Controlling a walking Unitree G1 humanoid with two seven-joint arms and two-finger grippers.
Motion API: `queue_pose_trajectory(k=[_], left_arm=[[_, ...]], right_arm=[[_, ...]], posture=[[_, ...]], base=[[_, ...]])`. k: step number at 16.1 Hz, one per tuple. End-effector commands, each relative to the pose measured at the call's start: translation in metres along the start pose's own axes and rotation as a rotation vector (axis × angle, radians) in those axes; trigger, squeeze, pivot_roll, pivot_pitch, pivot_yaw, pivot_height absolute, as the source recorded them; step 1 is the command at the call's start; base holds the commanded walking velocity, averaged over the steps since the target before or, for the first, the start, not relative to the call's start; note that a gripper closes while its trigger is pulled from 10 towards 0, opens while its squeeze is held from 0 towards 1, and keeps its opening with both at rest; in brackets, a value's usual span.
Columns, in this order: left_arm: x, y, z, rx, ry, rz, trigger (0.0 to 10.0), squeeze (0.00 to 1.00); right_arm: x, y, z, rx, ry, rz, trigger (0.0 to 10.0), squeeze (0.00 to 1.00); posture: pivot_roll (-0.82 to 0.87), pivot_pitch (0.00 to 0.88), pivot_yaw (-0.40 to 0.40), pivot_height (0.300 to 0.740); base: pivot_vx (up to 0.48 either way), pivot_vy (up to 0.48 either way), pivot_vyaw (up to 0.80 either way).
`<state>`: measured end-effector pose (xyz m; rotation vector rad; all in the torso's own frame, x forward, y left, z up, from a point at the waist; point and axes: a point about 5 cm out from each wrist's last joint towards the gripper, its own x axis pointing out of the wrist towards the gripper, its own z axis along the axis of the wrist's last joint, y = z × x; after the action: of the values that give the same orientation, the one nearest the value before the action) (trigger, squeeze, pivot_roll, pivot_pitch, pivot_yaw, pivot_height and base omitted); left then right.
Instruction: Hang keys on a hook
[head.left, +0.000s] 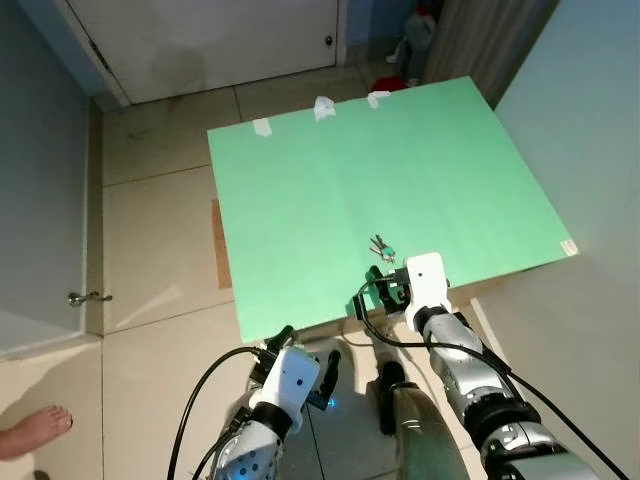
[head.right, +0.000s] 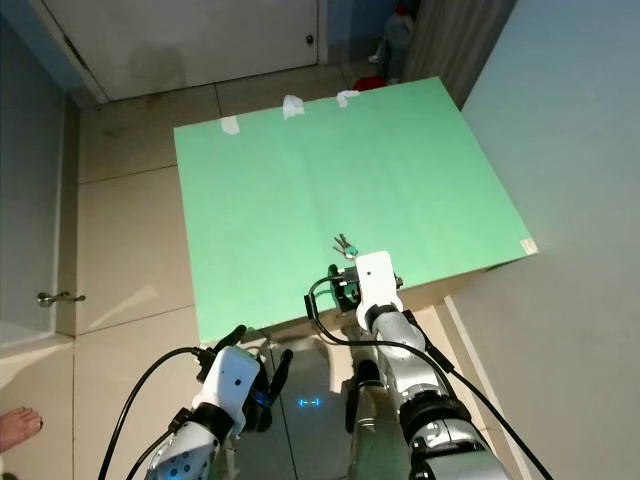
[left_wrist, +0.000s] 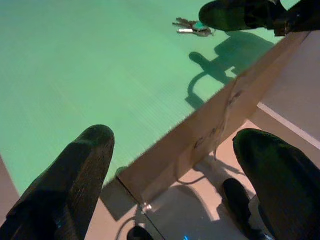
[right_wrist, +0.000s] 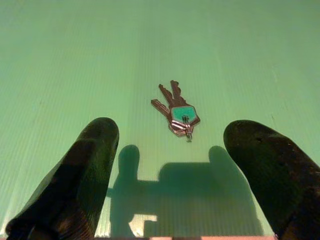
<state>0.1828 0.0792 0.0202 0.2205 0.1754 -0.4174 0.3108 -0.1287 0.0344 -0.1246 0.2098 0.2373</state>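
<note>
Floor (head.left: 160, 230): we see pale tiles around and under the surface, below both sets of fingers.
Door (head.left: 200, 40): a white door stands at the far side of the room, well beyond the fingers.
Surface (head.left: 330, 190): a green-topped board stretches ahead of our right fingers; its near edge lies just ahead of our left fingers, and scraps of white tape (head.left: 323, 107) sit on its far edge.
Right gripper (right_wrist: 170, 165): we hold it low over the near part of the surface, its two black fingers (right_wrist: 75, 175) spread wide and gripping nothing; their shadow falls on the green between them.
Left gripper (left_wrist: 175, 175): we keep it off the near edge of the surface and over the floor, fingers (left_wrist: 65, 185) wide apart and empty.
Person's foot (head.left: 35, 430): a bare foot rests on the tiles, well off to the left of our left fingers.
Door handle (head.left: 85, 297): a metal lever shows on the grey door to our left.
Keys (right_wrist: 176, 111): a small bunch with a teal head lies flat on the surface, just ahead of our right fingers and centred between them, untouched.
</note>
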Motion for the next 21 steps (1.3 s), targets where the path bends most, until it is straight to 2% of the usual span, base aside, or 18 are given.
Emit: queue_pose_trajectory(k=[1,5,11,13,21], left_arm=[[-0.007,-0.005,-0.005,-0.008,0.023,-0.009,10.0,0.00],[-0.006,0.004,-0.002,-0.083,0.018,0.056,10.0,0.00],[0.000,0.005,0.003,-0.095,0.000,0.049,10.0,0.00],[0.000,0.002,0.004,-0.085,0.000,0.029,10.0,0.00],[0.003,-0.013,0.016,-0.003,-0.012,-0.082,10.0,0.00]], right_arm=[[-0.003,0.003,-0.008,0.001,0.029,0.003,10.0,0.00],[-0.002,0.002,-0.009,-0.001,0.031,0.004,10.0,0.00],[-0.004,0.003,-0.012,-0.003,0.029,0.010,10.0,0.00],[-0.004,0.003,-0.013,-0.004,0.029,0.011,10.0,0.00],[-0.002,0.010,-0.011,0.003,0.017,-0.015,10.0,0.00]], posture=[[-0.02,0.379,0.034,0.740],[-0.03,0.384,0.028,0.740],[-0.04,0.383,0.022,0.740],[-0.04,0.386,0.025,0.740],[-0.02,0.383,0.060,0.740]], base=[[0.000,0.000,0.00],[0.000,0.000,0.00],[0.000,0.047,0.00],[0.366,0.304,0.00],[0.480,0.000,0.00]])
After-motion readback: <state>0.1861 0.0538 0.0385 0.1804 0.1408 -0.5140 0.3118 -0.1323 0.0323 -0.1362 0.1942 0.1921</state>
